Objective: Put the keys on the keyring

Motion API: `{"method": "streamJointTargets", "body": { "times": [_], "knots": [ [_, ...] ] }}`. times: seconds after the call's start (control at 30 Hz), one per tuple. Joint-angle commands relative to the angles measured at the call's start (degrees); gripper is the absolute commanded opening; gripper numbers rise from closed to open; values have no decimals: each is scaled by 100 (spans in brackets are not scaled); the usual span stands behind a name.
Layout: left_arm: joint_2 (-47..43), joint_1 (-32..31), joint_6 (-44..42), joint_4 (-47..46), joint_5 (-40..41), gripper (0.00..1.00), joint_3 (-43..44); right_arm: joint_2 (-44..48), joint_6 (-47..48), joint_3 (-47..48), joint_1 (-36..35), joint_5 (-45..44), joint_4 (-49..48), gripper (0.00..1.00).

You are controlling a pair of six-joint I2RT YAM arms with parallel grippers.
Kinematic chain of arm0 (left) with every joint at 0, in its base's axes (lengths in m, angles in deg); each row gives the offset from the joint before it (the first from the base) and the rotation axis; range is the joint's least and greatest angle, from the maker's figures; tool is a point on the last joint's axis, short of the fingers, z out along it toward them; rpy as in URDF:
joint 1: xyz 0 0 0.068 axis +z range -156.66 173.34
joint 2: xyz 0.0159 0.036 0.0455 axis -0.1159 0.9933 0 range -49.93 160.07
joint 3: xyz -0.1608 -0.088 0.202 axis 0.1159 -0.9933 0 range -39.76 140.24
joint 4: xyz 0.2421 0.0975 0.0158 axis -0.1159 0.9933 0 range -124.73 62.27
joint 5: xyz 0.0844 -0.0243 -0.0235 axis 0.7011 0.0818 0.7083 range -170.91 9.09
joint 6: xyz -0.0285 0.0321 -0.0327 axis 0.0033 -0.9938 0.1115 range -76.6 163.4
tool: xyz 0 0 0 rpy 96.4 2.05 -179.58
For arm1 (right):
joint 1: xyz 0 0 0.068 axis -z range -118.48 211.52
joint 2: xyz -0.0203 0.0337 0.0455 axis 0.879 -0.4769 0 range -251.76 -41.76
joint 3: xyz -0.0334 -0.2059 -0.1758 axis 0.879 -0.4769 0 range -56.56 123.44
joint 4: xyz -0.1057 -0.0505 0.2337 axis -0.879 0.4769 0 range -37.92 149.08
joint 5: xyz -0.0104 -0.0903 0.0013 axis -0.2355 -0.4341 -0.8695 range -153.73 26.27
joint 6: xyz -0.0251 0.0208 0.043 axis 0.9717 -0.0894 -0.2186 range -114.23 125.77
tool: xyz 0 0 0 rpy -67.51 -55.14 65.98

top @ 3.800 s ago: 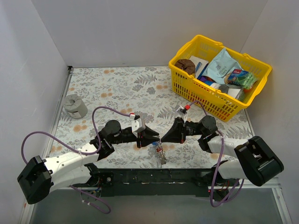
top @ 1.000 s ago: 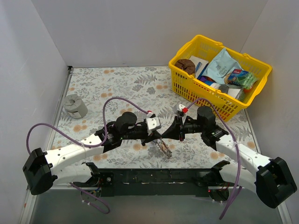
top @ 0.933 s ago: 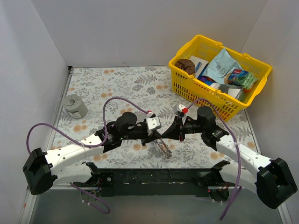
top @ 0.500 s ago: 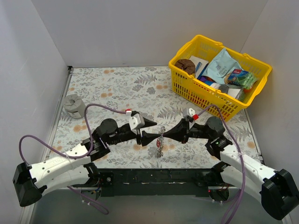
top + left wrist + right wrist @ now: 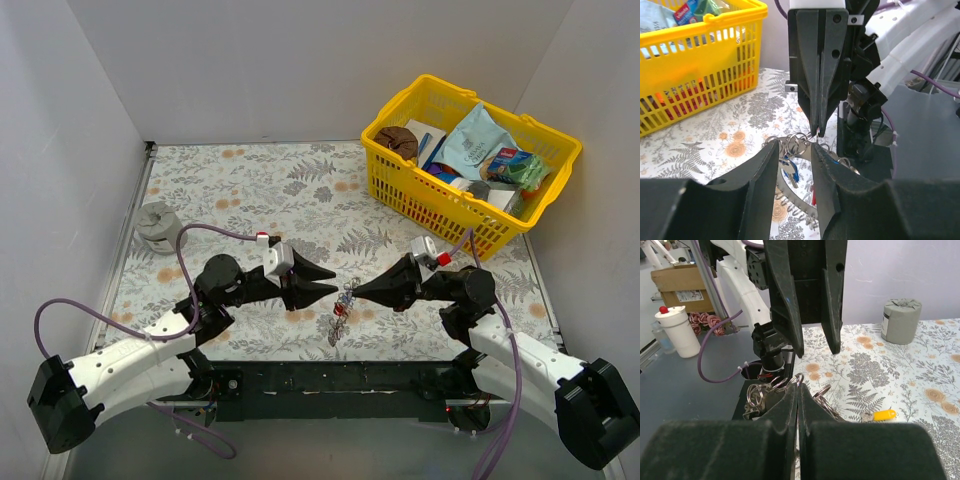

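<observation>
Right jaws pinch keyring point(image 5: 346, 294) over floral tablecloth point(image 5: 250, 190); white walls point(image 5: 250, 70).

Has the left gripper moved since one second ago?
Yes. The left gripper has lifted higher above the table.

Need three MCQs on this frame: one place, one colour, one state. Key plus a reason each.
1. Where is the yellow basket?
A) far right of the table
B) near left
C) between the arms
2. What colour is the key hanging from the keyring?
A) green
B) white
C) yellow
3. The right gripper is:
A) wide open
B) shut on the keyring
C) shut on a bottle
Answers: 1 A, it sits by the back right corner; 2 C, the right wrist view shows its yellow head; 3 B, closed tips pinch the wire.
</observation>
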Motion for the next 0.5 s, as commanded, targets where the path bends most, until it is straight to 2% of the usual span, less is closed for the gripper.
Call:
{"method": "streamJointTargets", "body": {
  "times": [0.0, 0.23, 0.37, 0.47],
  "knots": [
    [206, 144, 182, -237, -710, 31, 65, 102, -151, 220, -30, 112, -540, 1],
    [470, 249, 226, -343, -1352, 24, 224, 163, -98, 203, -30, 183, -443, 1],
    [654, 258, 253, -378, -1554, 13, 346, 137, -98, 238, -30, 236, -452, 1],
    [725, 258, 191, -282, -1511, 9, 417, 137, -89, 220, -30, 157, -434, 1]
  ]
}}
